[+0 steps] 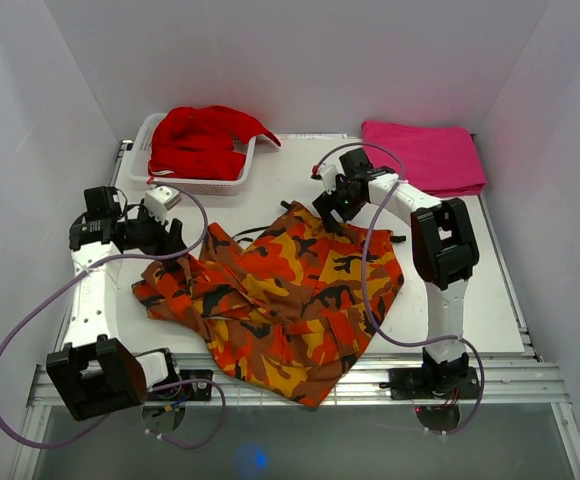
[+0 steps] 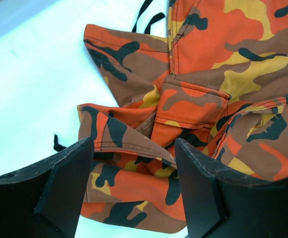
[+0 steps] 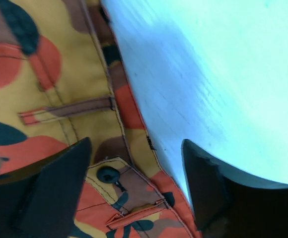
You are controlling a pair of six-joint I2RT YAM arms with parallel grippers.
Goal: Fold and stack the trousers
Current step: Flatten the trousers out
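The camouflage trousers (image 1: 285, 300) lie crumpled across the middle of the table, reaching its near edge. My left gripper (image 1: 175, 237) is open well above their bunched left end; in the left wrist view (image 2: 134, 191) folds of the cloth (image 2: 134, 178) show between the two black fingers, not clamped. My right gripper (image 1: 332, 212) is open over the far edge of the trousers; in the right wrist view (image 3: 136, 191) the waistband edge with a black button (image 3: 106, 174) and belt loops lies between the fingers, beside bare table.
A white basket (image 1: 226, 184) at the back left holds a plain red garment (image 1: 205, 140). A folded pink cloth (image 1: 425, 155) lies at the back right. Black drawstrings (image 2: 146, 15) trail from the trousers. White walls enclose the table.
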